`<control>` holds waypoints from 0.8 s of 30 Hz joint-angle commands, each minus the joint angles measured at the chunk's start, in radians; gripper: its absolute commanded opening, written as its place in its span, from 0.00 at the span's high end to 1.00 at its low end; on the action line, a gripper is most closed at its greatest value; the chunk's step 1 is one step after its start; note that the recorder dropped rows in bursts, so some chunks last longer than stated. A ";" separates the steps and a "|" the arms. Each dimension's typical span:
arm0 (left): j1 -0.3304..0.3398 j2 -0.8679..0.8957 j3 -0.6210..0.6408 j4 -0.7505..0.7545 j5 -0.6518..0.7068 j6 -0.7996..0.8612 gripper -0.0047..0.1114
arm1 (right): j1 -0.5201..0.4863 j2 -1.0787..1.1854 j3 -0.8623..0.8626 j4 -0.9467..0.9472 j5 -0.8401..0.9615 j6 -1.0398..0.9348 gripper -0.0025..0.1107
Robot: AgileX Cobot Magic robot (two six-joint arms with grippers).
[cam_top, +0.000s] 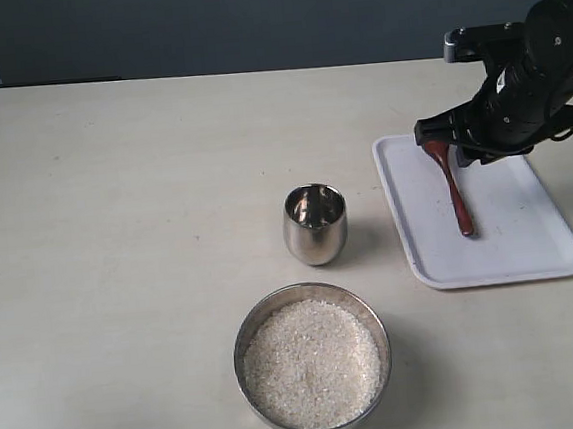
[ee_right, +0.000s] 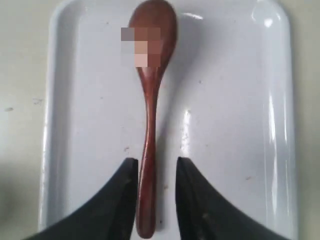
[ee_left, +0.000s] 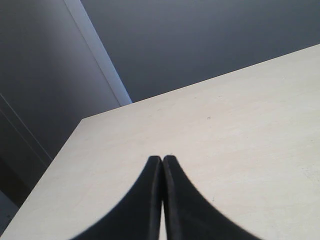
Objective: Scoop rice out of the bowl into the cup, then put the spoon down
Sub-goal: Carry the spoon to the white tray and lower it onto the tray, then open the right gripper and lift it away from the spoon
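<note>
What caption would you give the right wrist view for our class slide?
Part-open right gripper hovers above the handle of the wooden spoon lying on the white tray.

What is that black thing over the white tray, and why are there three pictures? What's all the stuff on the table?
The black thing is a robot arm. It has a claw called a gripper. One picture looks down at the whole table. The other two come from small cameras on the robot's two wrists. On the table stand a shiny cup and a wide bowl full of rice. A white tray holds a wooden spoon. The right gripper is partly open, with its fingers in the air above the spoon's handle, not squeezing it yet. The left gripper is shut, holds nothing, and sees only bare table.
</note>
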 commanded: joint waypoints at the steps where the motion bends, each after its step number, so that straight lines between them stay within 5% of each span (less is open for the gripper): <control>1: -0.006 -0.005 -0.002 -0.004 -0.003 -0.006 0.96 | -0.016 0.023 -0.006 0.016 0.018 -0.010 0.74; 15: -0.006 -0.005 -0.002 -0.004 -0.003 -0.006 0.96 | -0.018 -0.053 -0.034 0.008 0.085 -0.010 0.74; 17: -0.006 -0.005 -0.002 -0.004 -0.003 -0.006 0.96 | -0.018 -0.119 -0.034 0.008 0.060 -0.007 0.79; 20: -0.006 -0.005 -0.002 -0.004 -0.003 -0.006 0.96 | -0.018 -0.274 -0.034 0.006 -0.023 0.003 0.98; 24: -0.006 -0.005 -0.002 -0.004 -0.003 -0.006 0.96 | -0.057 -0.410 -0.005 -0.008 -0.112 0.011 0.98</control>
